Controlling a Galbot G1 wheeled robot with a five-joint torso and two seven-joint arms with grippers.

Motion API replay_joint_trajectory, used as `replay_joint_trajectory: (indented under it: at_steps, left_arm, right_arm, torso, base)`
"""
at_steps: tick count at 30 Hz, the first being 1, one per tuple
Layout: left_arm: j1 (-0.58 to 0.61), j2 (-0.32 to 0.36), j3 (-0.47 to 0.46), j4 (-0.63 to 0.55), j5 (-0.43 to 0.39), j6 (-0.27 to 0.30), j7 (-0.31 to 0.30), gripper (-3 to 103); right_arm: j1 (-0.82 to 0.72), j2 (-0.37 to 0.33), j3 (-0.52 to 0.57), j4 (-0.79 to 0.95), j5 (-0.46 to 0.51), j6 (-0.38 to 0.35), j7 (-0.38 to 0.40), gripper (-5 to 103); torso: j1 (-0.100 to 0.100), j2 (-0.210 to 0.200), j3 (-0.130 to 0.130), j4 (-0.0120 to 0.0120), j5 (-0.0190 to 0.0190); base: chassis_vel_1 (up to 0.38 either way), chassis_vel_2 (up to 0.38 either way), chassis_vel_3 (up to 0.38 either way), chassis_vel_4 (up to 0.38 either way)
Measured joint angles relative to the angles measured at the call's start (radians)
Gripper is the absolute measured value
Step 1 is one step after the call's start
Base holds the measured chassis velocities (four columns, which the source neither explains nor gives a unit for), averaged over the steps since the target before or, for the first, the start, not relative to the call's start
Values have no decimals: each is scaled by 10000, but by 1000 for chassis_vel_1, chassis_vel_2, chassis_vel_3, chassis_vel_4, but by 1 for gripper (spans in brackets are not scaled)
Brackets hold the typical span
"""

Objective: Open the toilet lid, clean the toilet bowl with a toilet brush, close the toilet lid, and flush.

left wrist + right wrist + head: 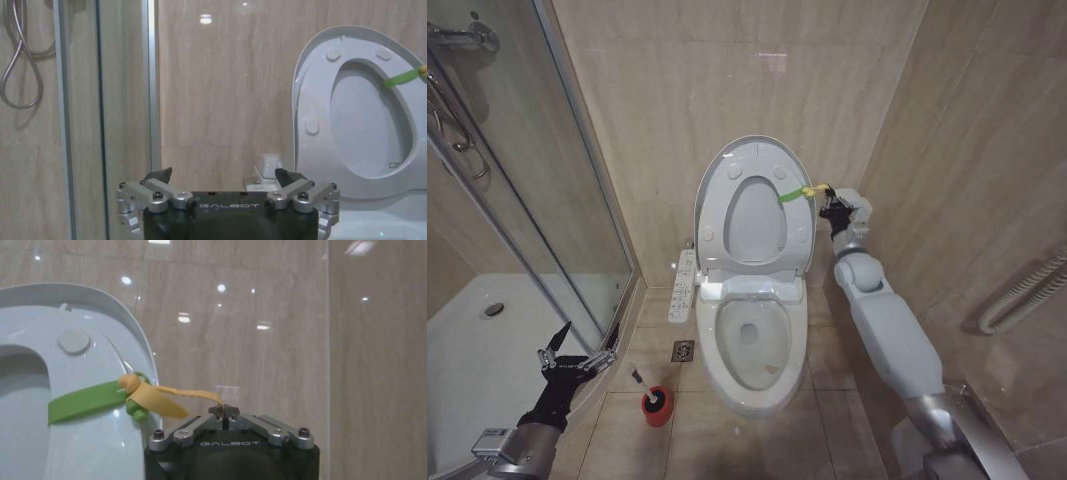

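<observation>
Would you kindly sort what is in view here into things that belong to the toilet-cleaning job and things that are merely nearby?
Belonging to the job:
- toilet lid, raised against the wall
- toilet bowl, uncovered
- toilet brush in its red holder on the floor
- right gripper, shut on the yellow tag
- left gripper, open near the shower

Merely nearby:
- shower tray
- glass shower door
- shower hose
- floor drain

The right arm reached forward and up, its gripper [832,212] raised with fingertips pinched together on a thin yellow strap. The left arm hung low and bent, its gripper [577,350] pointing forward with both fingers [160,176] spread wide, holding nothing.
</observation>
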Motion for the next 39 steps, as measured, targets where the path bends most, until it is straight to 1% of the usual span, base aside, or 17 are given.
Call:
replay_joint_trajectory:
  at_steps: [7, 16, 17, 24, 25, 32, 33, 37, 39]
  left_arm:
    - [0, 0, 0, 0, 0, 0, 0, 100]
    - [0, 0, 0, 0, 0, 0, 0, 100]
    - [0, 0, 0, 0, 0, 0, 0, 100]
    - [0, 0, 0, 0, 0, 0, 0, 100]
    - [0, 0, 0, 0, 0, 0, 0, 100]
    - [0, 0, 0, 1, 0, 0, 0, 100]
    - [0, 0, 0, 0, 0, 0, 0, 100]
    - [0, 0, 0, 0, 0, 0, 0, 100]
    - [0, 0, 0, 0, 0, 0, 0, 100]
  right_arm:
    - [-351, -51, 204, 158, 7, 153, -58, 1]
    - [-356, -192, 211, 368, 196, 67, -123, 1]
    - [-398, -233, 221, 507, 289, 31, -197, 19]
    - [-771, -400, 258, 1229, 477, -228, -311, 19]
    - [-868, -429, 270, 1358, 486, -238, -314, 45]
    - [-1402, -598, 457, 1940, 591, -294, -314, 45]
    - [-1517, -628, 496, 2070, 622, -323, -314, 73]
    - [-2061, -786, 703, 2682, 807, -458, -337, 73]
    - [-2443, -877, 862, 3004, 1092, -473, -440, 73]
  torso:
    - [0, 0, 0, 2, 0]
    - [0, 0, 0, 2, 0]
    - [0, 0, 0, 2, -1]
    - [0, 0, 0, 1, -1]
    - [0, 0, 0, 2, 0]
    - [0, 0, 0, 2, -1]
    - [0, 0, 0, 2, -1]
    - [0, 0, -1, 1, -1]
    - [0, 0, -1, 1, -1]
  base:
    - [0, 0, 0, 0]
    - [0, 0, 0, 0]
    - [0, 0, 0, 0]
    - [0, 0, 0, 0]
    - [0, 0, 0, 0]
    - [0, 0, 0, 0]
    - [0, 0, 0, 0]
    - [0, 0, 0, 0]
    - [0, 0, 0, 0]
